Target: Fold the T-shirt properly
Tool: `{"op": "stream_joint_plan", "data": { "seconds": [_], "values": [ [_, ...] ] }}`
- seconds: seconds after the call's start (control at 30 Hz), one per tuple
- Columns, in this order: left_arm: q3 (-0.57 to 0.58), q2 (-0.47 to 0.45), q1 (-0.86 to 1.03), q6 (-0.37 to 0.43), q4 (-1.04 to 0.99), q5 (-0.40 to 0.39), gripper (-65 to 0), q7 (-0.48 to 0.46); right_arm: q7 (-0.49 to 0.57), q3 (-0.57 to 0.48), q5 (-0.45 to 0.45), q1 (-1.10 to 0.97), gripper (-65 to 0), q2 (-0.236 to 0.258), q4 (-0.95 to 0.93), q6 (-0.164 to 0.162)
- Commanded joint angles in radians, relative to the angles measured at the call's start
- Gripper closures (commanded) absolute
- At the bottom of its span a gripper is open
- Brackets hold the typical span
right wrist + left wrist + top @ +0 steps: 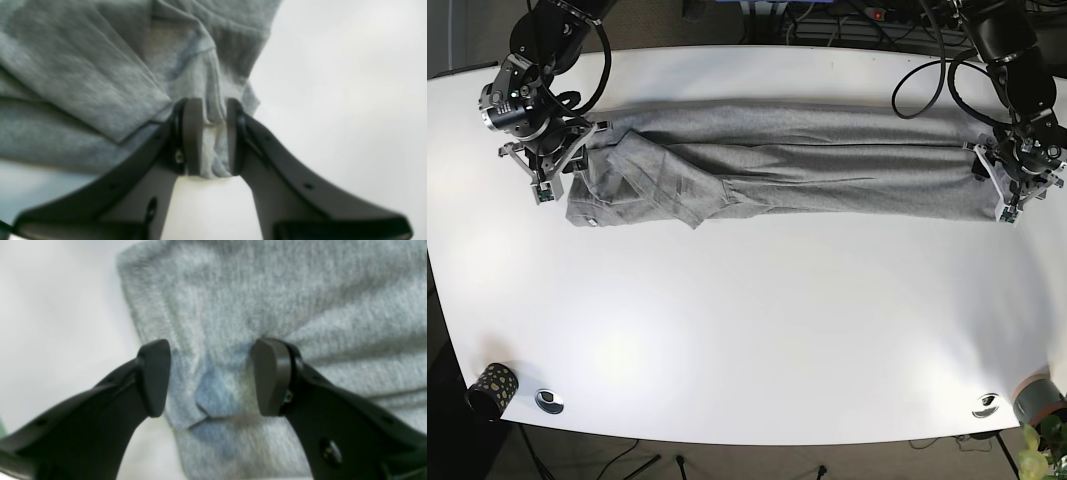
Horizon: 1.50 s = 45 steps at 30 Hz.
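A grey T-shirt (807,165) lies on the white table (757,330), folded lengthwise into a long strip running left to right. In the base view my right gripper (562,172) is at the strip's left end. In the right wrist view it (213,136) is slightly open above the shirt (83,76), holding nothing. In the base view my left gripper (1005,195) is at the strip's right end. In the left wrist view it (213,376) is open, its jaws wide apart over a corner of the shirt (267,300).
A dotted black cup (492,388) and a small round metal fitting (549,401) are at the front left corner. Another fitting (985,405) and a grey pot (1039,398) are at the front right. Cables (927,90) run along the back right edge.
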Motion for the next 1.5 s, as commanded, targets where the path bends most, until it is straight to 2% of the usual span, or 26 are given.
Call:
{"op": "stream_joint_plan", "data": {
  "seconds": [0.0,0.1,0.23,0.3,0.43,0.6,0.73,0.9,1.1,1.2,1.37,1.43,1.47],
  "values": [
    [-0.004,-0.018,-0.011,0.002,0.083,-0.054,-37.1,-0.015,-0.007,-0.004,0.004,0.011,-13.6,-0.013,0.034,-0.001],
    [-0.006,-0.018,-0.007,0.002,0.139,-0.113,-37.1,-0.013,-0.009,-0.067,0.004,0.011,-19.5,-0.030,0.034,-0.001],
    [-0.006,-0.024,0.043,0.002,0.181,-0.183,-37.2,-0.013,-0.009,-0.144,0.004,0.003,-31.9,-0.035,0.027,-0.001],
    [-0.006,-0.024,0.052,0.002,0.175,-0.197,-37.2,-0.013,-0.007,-0.150,0.003,0.005,-34.4,-0.051,0.007,-0.001],
    [-0.006,-0.023,0.052,0.002,0.104,-0.182,-37.2,-0.015,0.003,-0.151,-0.008,0.034,-32.5,-0.061,-0.058,-0.001],
    [-0.004,-0.024,0.047,0.002,-0.014,-0.166,-37.2,-0.021,0.083,-0.156,-0.008,0.062,-30.0,-0.058,-0.184,-0.001],
    [0.004,-0.026,0.026,0.002,-0.085,-0.165,-37.2,-0.035,0.129,-0.156,-0.010,0.101,-30.0,-0.016,-0.280,-0.001],
    [0.040,-0.040,-0.040,0.002,-0.210,-0.163,-37.2,-0.108,0.203,-0.157,-0.010,0.163,-30.0,0.024,-0.397,-0.001],
    [0.054,-0.047,-0.112,0.002,-0.244,-0.174,-37.2,-0.105,0.243,-0.157,-0.008,0.243,-30.0,0.073,-0.503,-0.001],
    [0.033,-0.047,-0.120,0.002,-0.183,-0.214,-37.2,-0.055,0.241,-0.157,-0.007,0.258,-30.0,0.076,-0.498,-0.001],
    [-0.156,-0.047,-0.122,0.002,-0.100,-0.372,-37.9,0.080,0.240,-0.157,-0.008,0.259,-30.0,0.079,-0.454,-0.001],
    [-0.204,-0.050,-0.123,0.002,-0.101,-0.401,-40.3,0.113,0.240,-0.157,-0.008,0.259,-30.0,0.079,-0.446,-0.001],
    [-0.230,-0.050,-0.132,0.002,-0.101,-0.409,-43.6,0.125,0.240,-0.157,-0.008,0.258,-30.0,0.077,-0.441,-0.001]
  ]
}}
